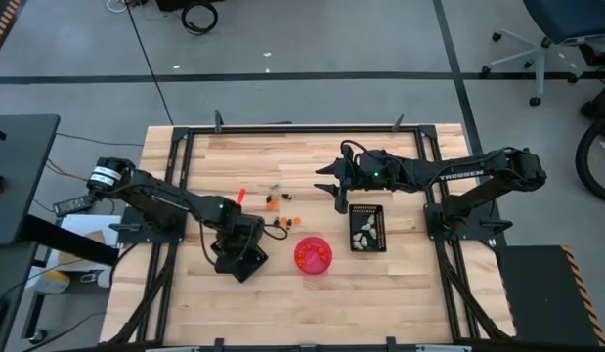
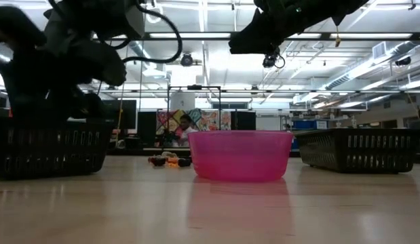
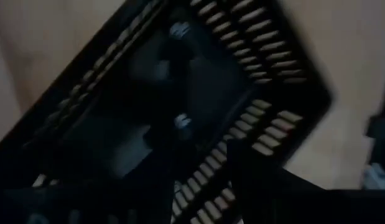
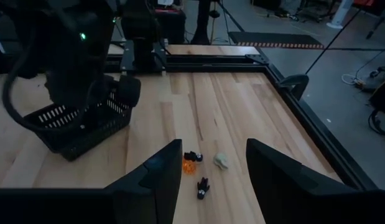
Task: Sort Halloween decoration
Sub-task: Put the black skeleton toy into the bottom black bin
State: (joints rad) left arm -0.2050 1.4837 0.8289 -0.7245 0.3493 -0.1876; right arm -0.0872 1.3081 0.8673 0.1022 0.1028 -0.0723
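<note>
Low view, from the table edge outward: the round pink-red plastic bowl stands nearest, a black rectangular grid tray to one side and a second black grid tray to the other, with a few small loose pieces lying on the wood behind the bowl.

From above, the left gripper hangs over the left-hand tray, its wrist camera looking straight down into the tray's slatted wall; whether its fingers are spread or closed I cannot tell. The right gripper hovers farther back, fingers spread and holding nothing, above bare light wooden table near the scattered Halloween decoration.

Progress looks partial. The right-hand tray already holds several pale whitish-green pieces. Orange and black bits remain loose between the 2 arms (the right wrist view shows an orange piece, 2 black ones and 1 pale piece together on the boards). The bowl's contents are several small orange pieces. So most sorting appears already done.
</note>
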